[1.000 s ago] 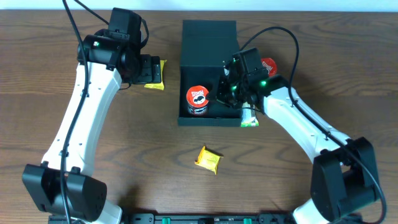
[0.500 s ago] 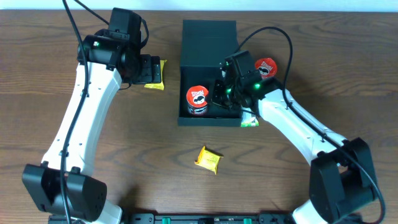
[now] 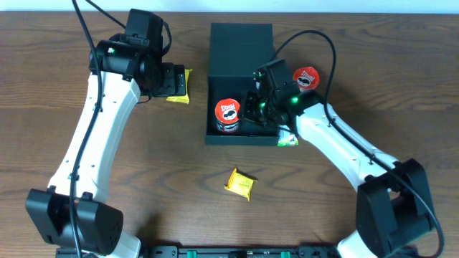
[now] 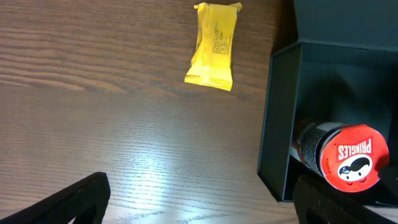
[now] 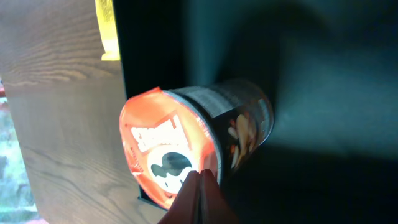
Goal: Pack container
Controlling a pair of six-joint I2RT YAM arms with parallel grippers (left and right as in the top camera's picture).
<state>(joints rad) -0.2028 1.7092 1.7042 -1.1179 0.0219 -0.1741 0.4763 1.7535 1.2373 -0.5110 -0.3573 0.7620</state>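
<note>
Since the right gripper (image 5: 200, 185) shows its 2 fingertips pressed together with nothing visible between them, it carries nothing. It hangs low inside the container (image 5: 323, 74), just to the right of the red lid of the can (image 5: 186, 149). From overhead that can stands upright in the front-left part of the box, which sits open at mid-table with its flap lid laid back on the far side.

The step in hand looks like tipping the can over onto its side in the box. To do that well and go on to the next item:

- Push the can sideways near its lid until it lies down, then rise straight up until the fingers top the walls.
- The second can (image 3: 306, 77) stands just outside the right wall and looks like the nearest pick. Spread the jaws before descending and take it around the body, below the lid.
- Set it in the bare right part, beside the first can and not against it.

The left gripper (image 4: 199, 199) is spread wide and empty, near the yellow packet (image 4: 214, 46) left of the box. Only 1 arm should enter the box at a time. A loose yellow packet (image 3: 242, 183) lies well in front, and a green-and-white packet (image 3: 288, 139) lies at the front-right corner.
</note>
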